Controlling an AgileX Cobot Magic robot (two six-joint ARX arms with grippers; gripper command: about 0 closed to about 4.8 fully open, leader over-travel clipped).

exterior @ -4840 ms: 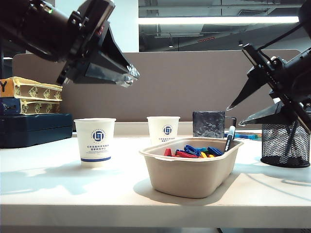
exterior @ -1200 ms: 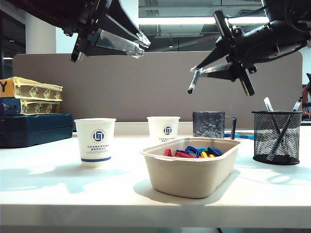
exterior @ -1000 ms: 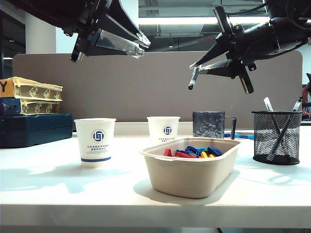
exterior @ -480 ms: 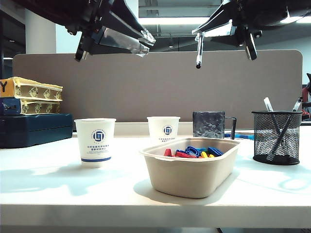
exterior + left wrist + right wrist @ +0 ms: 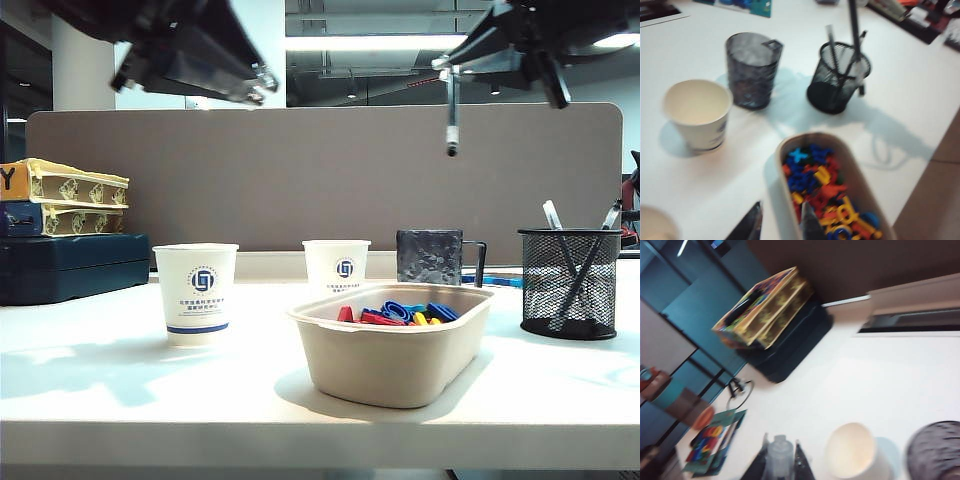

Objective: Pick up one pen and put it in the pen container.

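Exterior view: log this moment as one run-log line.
right gripper: shut on pen, raised above mug | left gripper: nearly closed, empty, raised | pen container: on table, pen not yet in

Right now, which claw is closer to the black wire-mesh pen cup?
The right one. The right claw hangs high, up and left of the black wire-mesh pen cup, holding a black pen. The left claw is far across the table, nearly closed.

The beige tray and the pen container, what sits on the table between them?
Nothing: in the exterior view, bare table separates the beige tray from the pen container.
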